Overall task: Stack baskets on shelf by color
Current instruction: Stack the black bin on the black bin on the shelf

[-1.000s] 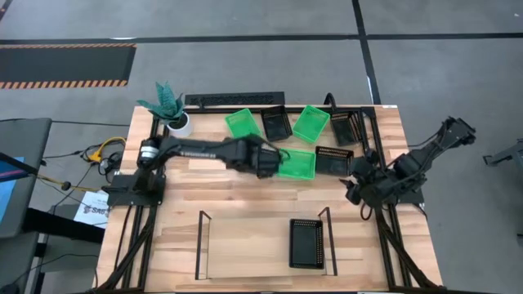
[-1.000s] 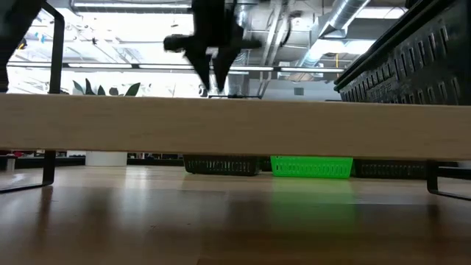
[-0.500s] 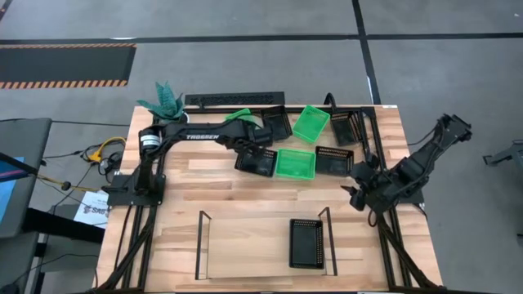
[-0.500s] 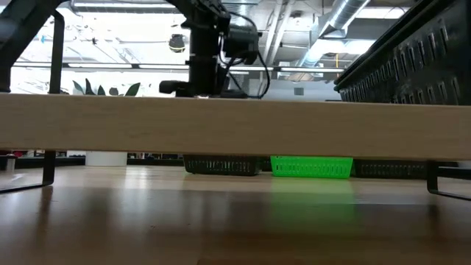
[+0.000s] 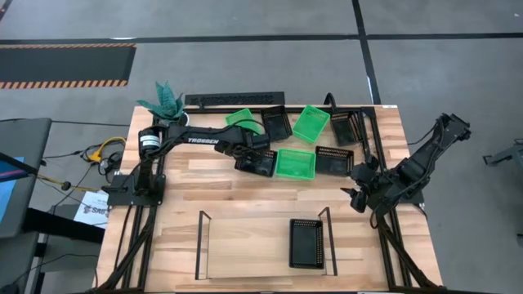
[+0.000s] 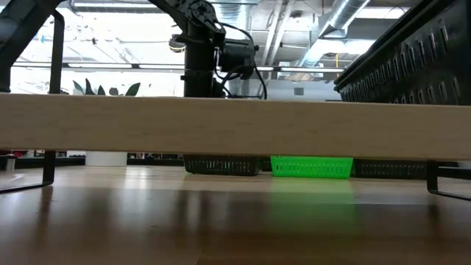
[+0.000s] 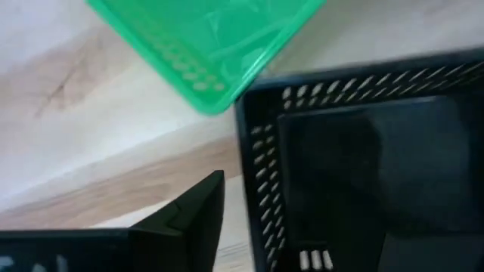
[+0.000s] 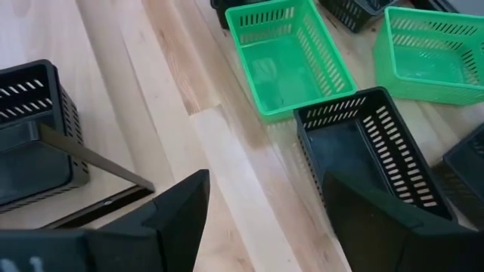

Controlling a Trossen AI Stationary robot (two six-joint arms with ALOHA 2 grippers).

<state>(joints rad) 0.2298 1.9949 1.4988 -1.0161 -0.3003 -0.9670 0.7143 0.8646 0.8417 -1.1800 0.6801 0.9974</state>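
A black basket (image 5: pixel 257 161) sits on the table beside a green basket (image 5: pixel 295 163). My left gripper (image 5: pixel 252 151) hangs open over the black basket's left end, pointing steeply down. In the left wrist view one finger (image 7: pixel 198 215) stands just outside the basket's end wall (image 7: pixel 253 174), with bare table between them. The other finger does not show against the dark basket. Another green basket (image 5: pixel 239 119) lies partly under my left arm. The shelf (image 5: pixel 245 245) at the near edge carries one black basket (image 5: pixel 306 242). My right gripper (image 8: pixel 265 219) waits open at the table's right.
Along the far side lie a black basket (image 5: pixel 276 122), a green one (image 5: pixel 311 122) and a black one (image 5: pixel 343 126). Another black basket (image 5: pixel 333 160) sits right of the middle green one. A potted plant (image 5: pixel 167 106) and a long black bar (image 5: pixel 234 99) stand at the far edge.
My left gripper has come down and swung toward the table's far left, from above the middle green basket's left edge to the black basket's left end. In the low view it has sunk behind the shelf board. The baskets have stayed where they were.
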